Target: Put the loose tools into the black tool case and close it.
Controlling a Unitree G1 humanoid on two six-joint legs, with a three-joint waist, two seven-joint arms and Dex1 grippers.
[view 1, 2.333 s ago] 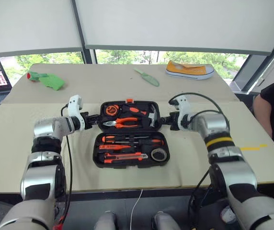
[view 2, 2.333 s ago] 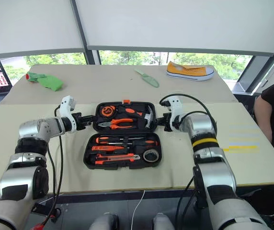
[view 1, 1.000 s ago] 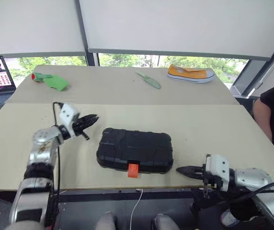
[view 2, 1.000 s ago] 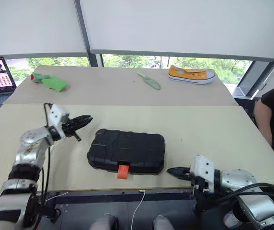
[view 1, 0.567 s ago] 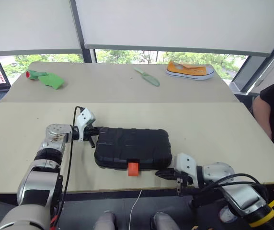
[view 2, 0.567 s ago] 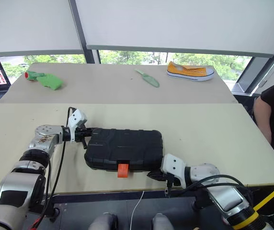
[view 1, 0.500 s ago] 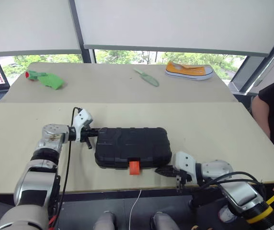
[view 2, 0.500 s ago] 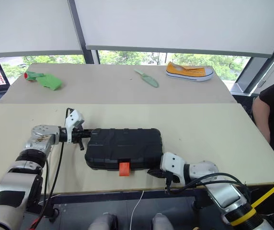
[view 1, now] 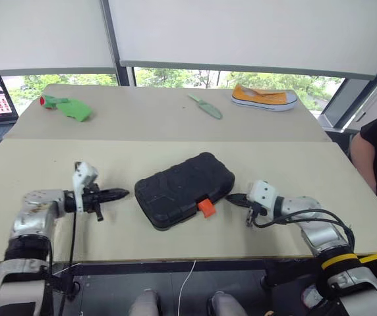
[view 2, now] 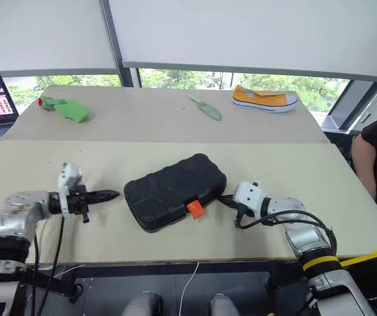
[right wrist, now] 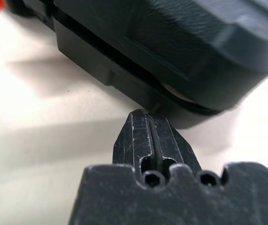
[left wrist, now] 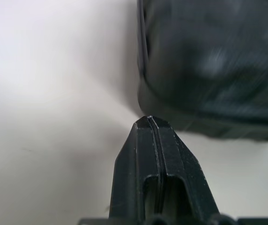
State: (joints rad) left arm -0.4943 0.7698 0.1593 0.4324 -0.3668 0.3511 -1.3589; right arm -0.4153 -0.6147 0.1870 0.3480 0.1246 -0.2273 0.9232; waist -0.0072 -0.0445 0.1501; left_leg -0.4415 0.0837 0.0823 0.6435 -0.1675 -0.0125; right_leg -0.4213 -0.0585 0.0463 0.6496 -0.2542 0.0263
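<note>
Right pincer (view 2: 223, 197) at skewed case (view 2: 174, 189)

The black tool case (view 1: 185, 189) at frame centre looks like hard plastic, matt, with a fine pebbled grain and moulded ribs; its small latch (view 1: 206, 207) is smooth orange plastic. The table (view 1: 294, 164) under it is a pale, matt, smooth surface. The right gripper (right wrist: 149, 123) at lower centre is black plastic, scuffed with fine scratches.
</note>
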